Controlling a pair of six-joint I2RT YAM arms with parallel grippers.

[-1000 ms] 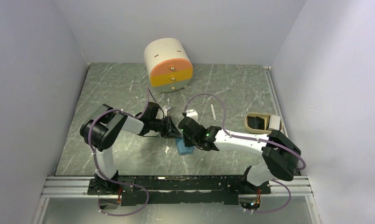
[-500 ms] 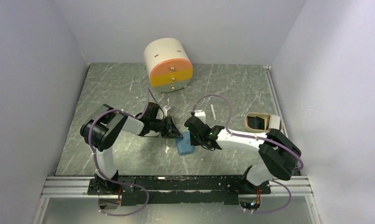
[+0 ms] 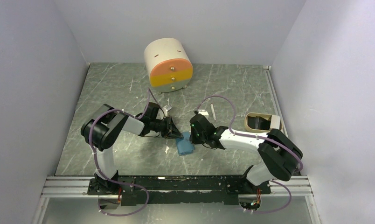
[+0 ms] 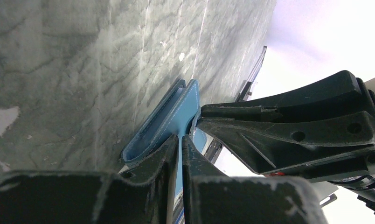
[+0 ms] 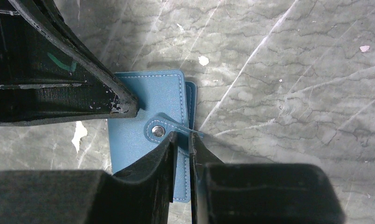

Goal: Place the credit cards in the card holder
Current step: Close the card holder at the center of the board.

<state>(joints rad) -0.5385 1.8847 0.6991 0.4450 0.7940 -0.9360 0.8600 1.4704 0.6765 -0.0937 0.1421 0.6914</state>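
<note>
The card holder [image 3: 185,145], a teal-blue wallet, lies on the marble table between both grippers. My left gripper [image 3: 175,132] is shut on one thin flap of it, seen edge-on in the left wrist view [image 4: 181,138], where the card holder [image 4: 169,119] stands partly spread. My right gripper [image 3: 194,135] is shut on the snap strap [image 5: 163,129] at the card holder's [image 5: 146,95] right edge, with the fingertips [image 5: 183,136] pinching it. No credit cards can be made out in any view.
A cream drum-shaped drawer unit [image 3: 169,65] with an orange front stands at the back. A beige oval tray [image 3: 249,125] with a dark interior sits at the right. A small white stick [image 3: 212,111] and white scraps [image 3: 167,150] lie on the table.
My right gripper has moved right, from over the card holder to its right edge, uncovering more of it. The left gripper has stayed in place.
</note>
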